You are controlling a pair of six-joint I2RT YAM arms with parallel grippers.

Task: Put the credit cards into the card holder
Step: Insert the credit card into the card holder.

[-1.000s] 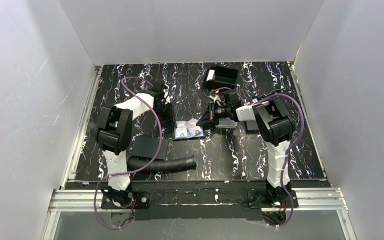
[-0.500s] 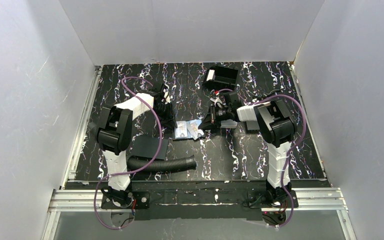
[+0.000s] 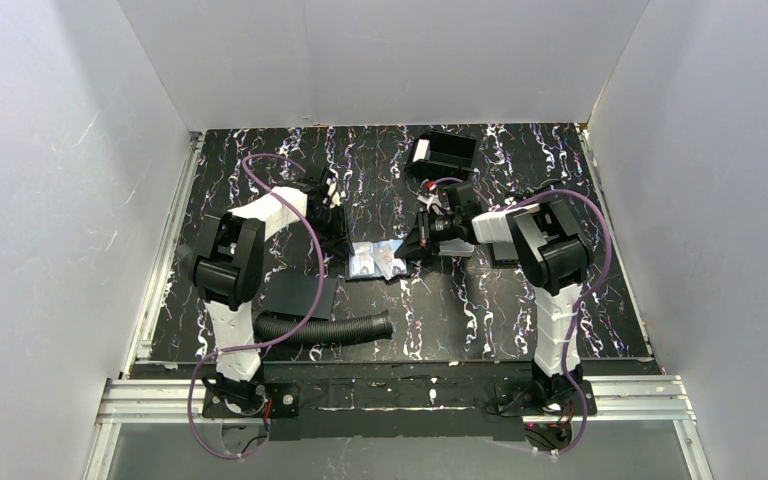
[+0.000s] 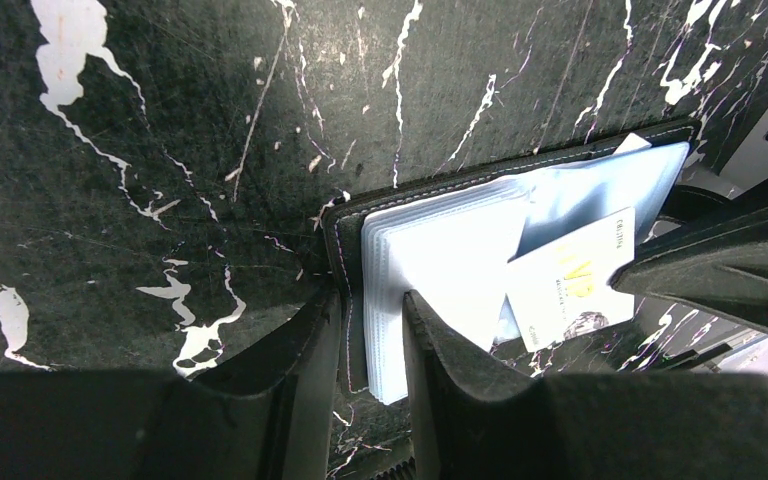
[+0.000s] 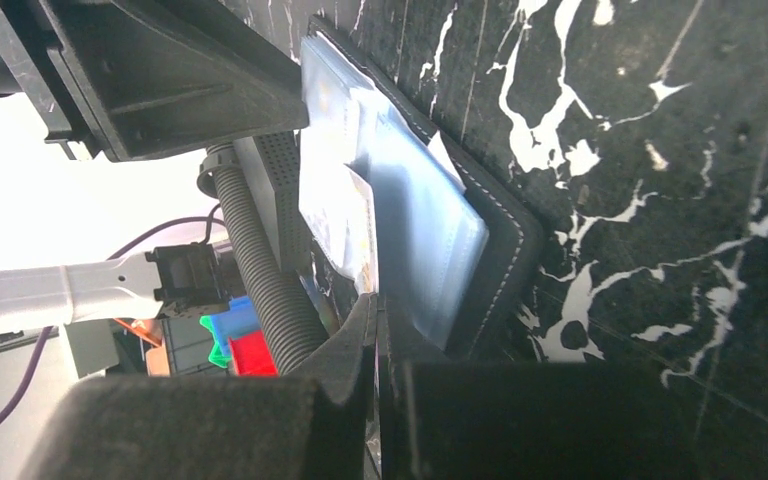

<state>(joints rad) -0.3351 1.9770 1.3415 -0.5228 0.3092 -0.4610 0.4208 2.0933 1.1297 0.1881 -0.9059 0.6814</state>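
The card holder (image 3: 365, 262) lies open mid-table, a black cover with a stack of clear sleeves (image 4: 440, 270). My left gripper (image 4: 370, 300) is shut on its left edge, one finger outside the cover and the other on the sleeves. A whitish credit card (image 4: 570, 290) with yellow print lies slanted over the sleeves, on top of a pale blue sleeve. My right gripper (image 5: 375, 300) is shut on that card's (image 5: 345, 215) edge, at the holder's (image 5: 500, 250) right side. From above, the right gripper (image 3: 412, 248) touches the holder's right edge.
An open black box (image 3: 443, 152) stands at the back. A black corrugated hose (image 3: 325, 328) and a flat black pad (image 3: 300, 293) lie in front of the left arm. A silver-grey case (image 3: 452, 250) sits under the right wrist. White walls enclose the table.
The right gripper with the card has edged slightly towards the holder. The left gripper keeps its hold on the holder's edge.
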